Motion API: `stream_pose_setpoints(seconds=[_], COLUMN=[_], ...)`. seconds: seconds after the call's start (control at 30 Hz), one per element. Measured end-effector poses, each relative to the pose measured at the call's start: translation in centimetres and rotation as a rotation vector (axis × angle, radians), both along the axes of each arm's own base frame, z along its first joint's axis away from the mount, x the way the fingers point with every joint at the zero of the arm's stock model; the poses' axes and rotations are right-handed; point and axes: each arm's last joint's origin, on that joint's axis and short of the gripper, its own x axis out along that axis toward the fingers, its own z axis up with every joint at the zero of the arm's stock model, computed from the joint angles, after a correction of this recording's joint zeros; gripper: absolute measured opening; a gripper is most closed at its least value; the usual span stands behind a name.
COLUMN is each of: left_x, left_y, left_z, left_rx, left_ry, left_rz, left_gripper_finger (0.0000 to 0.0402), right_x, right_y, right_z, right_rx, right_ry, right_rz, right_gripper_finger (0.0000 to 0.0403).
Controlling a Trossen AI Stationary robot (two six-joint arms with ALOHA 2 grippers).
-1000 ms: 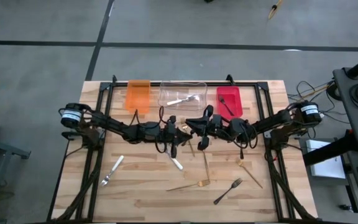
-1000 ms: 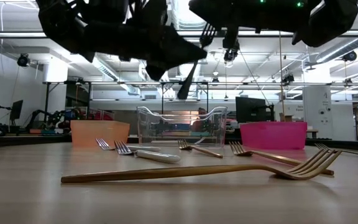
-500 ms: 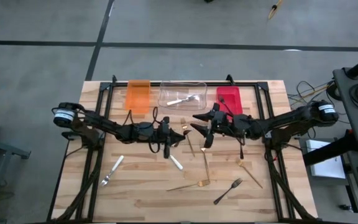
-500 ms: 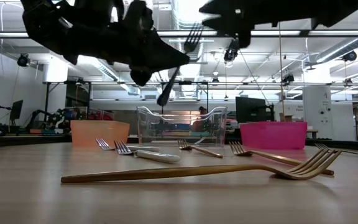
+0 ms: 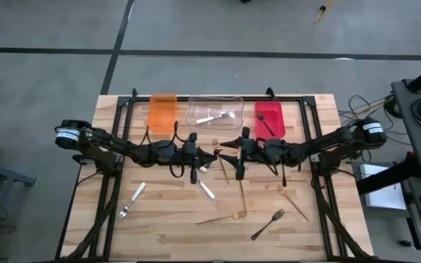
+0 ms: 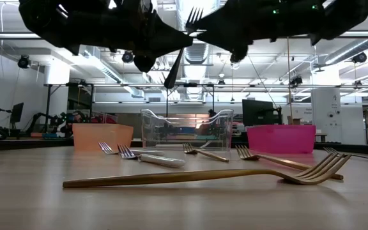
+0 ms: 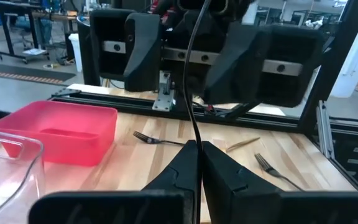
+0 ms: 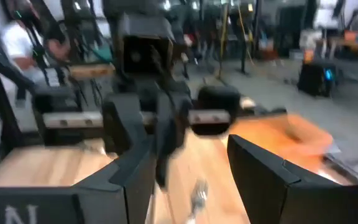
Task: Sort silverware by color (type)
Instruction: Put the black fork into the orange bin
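A black fork point(image 6: 179, 56) hangs in the air over the middle of the table, tines up and handle end down, with my left gripper point(image 7: 196, 153) shut on it. In the high view the left gripper point(image 5: 213, 153) points level toward the table's right. My right gripper point(image 8: 191, 177) faces it from the right, level and open, with nothing between its fingers; in the high view it point(image 5: 225, 145) stands a little short of the fork. Other silverware lies flat on the table: gold forks point(image 5: 221, 217), a black fork point(image 5: 267, 224) and a white-handled fork point(image 5: 131, 199). My left gripper pinches the black fork's thin shaft point(image 7: 193, 134) between its two shut fingers, about midway along it. The fingers come level from the table's left and lie across the shaft. The fork is clear of the table, tilted, with tines point(image 6: 193, 13) above and handle end point(image 6: 170, 82) below.
Three bins stand along the far edge: orange point(image 5: 162, 111), clear point(image 5: 215, 102) with a silver fork in it, and red point(image 5: 269, 109) with a black fork in it. More gold forks point(image 5: 242, 191) point(image 5: 292, 201) lie right of centre. A black frame runs along the table's sides.
My right gripper has opened and let go of the black fork, and has tipped up to level. My left gripper, still shut on the fork, has drawn back toward the table's left edge and a little up, carrying the fork with it.
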Motion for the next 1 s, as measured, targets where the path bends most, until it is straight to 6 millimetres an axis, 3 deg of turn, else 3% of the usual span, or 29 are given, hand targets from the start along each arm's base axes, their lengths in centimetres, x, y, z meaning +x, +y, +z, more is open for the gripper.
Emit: stream_pose_setpoints(seconds=[0.23, 0.57, 1.0], left_x=[0.0, 0.0, -0.1], left_y=[0.0, 0.0, 0.3], left_z=[0.0, 0.0, 0.3], left_rx=[0.003, 0.034, 0.053], left_ry=[0.003, 0.006, -0.004], left_rz=[0.000, 0.000, 0.079], left_gripper_finger=[0.0000, 0.0000, 0.0011], right_x=[0.8, 1.9, 1.9], right_y=[0.1, 0.3, 0.1], right_z=[-0.5, -0.3, -0.1], right_rx=[-0.037, -0.074, -0.042], right_ry=[-0.066, -0.064, -0.095], right_rz=[-0.003, 0.043, -0.014], right_gripper_finger=[0.0159, 0.0018, 0.0008])
